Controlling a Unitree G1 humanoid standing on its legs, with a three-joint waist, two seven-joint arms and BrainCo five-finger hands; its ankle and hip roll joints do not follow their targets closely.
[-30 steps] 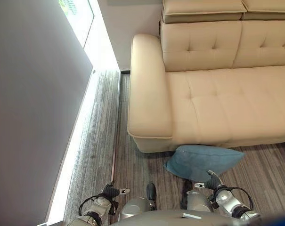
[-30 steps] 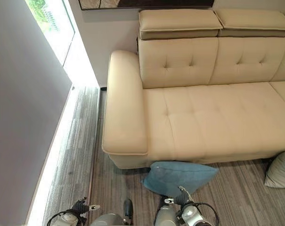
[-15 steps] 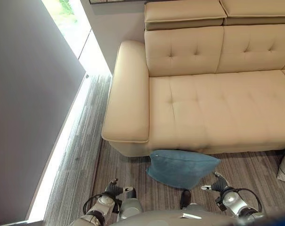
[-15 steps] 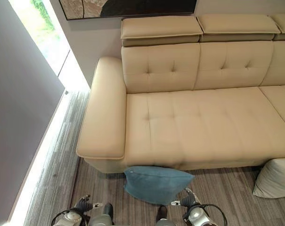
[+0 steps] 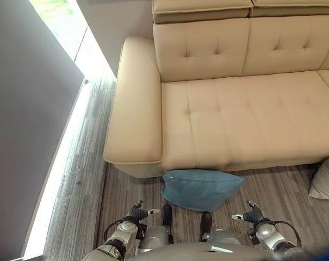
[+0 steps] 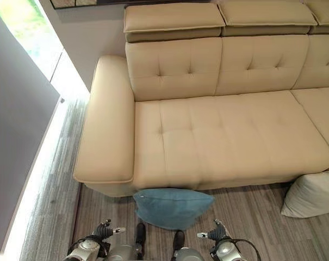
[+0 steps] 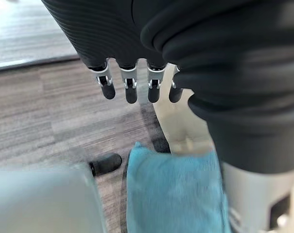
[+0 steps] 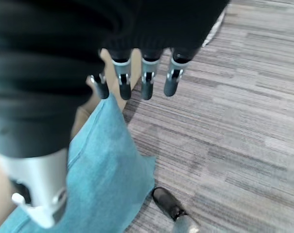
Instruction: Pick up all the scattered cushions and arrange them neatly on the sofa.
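The blue fabric cushion [image 5: 201,187] lies on the grey striped carpet floor [image 5: 120,190], between the left hand [image 5: 138,211] and the right hand [image 5: 250,214] and a little ahead of both. Neither hand touches it. Just past the cushion, further from the hands, stands the big cream leather sofa [image 5: 240,119]. The cushion rests against the sofa's front edge. The sofa's wide armrest [image 5: 132,109] is ahead of the left hand. A pale grey cushion [image 6: 311,193] lies on the floor well off to the right of the right hand, touching the sofa's front. A grey wall [image 5: 28,136] runs along the floor far to the left of the left hand.
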